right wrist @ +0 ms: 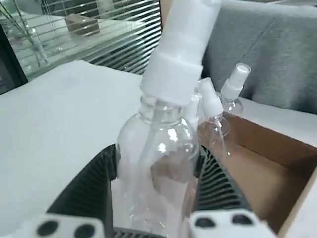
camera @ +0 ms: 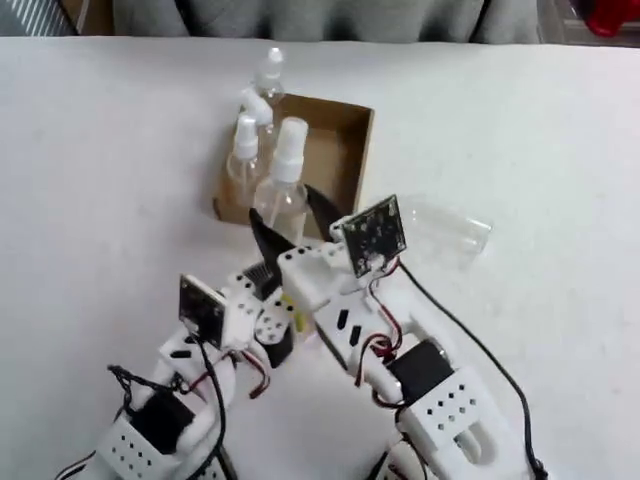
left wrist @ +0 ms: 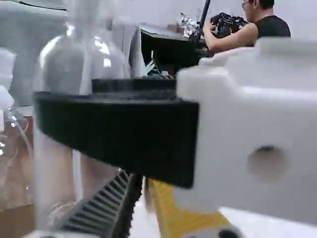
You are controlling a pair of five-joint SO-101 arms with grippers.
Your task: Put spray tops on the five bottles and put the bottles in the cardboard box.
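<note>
White tabletop (camera: 100, 150) carries an open cardboard box (camera: 338, 160). Right gripper (camera: 290, 222) is clamped on an upright spray-topped bottle (camera: 283, 195) at the box's near edge, one jaw against each side. Other spray-topped bottles (camera: 245, 160) stand at the box's left side. One clear bottle (camera: 450, 228) lies on the table, right of the box. Left gripper (camera: 270, 305) sits just to the left and in front of the right one; its state cannot be determined.

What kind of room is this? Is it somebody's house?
Probably not a house. It looks more like an office or robot lab: window blinds, a dark desk with gear on it, and robot arms on a white table.
</note>
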